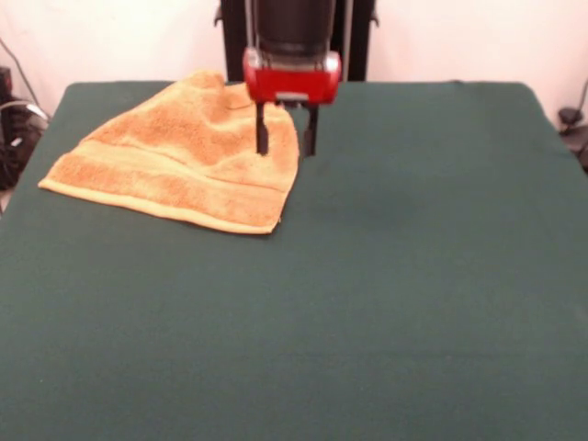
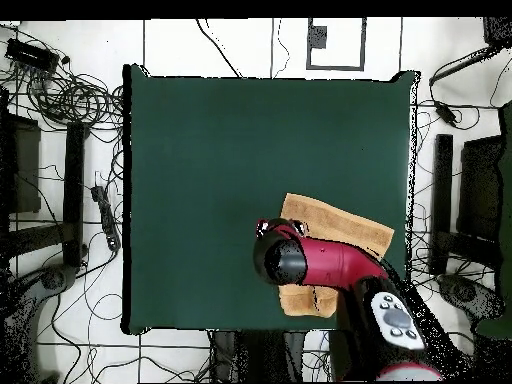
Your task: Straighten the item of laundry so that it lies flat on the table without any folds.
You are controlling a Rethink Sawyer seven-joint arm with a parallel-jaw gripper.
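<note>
The golden-orange towel (image 1: pixel 184 161) lies at the far left of the green table (image 1: pixel 413 276), folded over itself into a rough wedge, with a woven band along its near edge. My gripper (image 1: pixel 286 147) hangs over the towel's right edge, open and holding nothing. One finger (image 1: pixel 262 138) is in front of the towel and the other is just off its edge, over the cloth. In the overhead view the towel (image 2: pixel 340 228) lies near the table's (image 2: pixel 200 180) bottom right corner. The arm hides part of it, and the gripper (image 2: pixel 272 230) is at its left edge.
The black pedestal (image 1: pixel 230 37) stands behind the table's far edge. Cables (image 2: pixel 60 95) and dark equipment lie on the floor around the table. The towel's far corner reaches close to the table's far edge.
</note>
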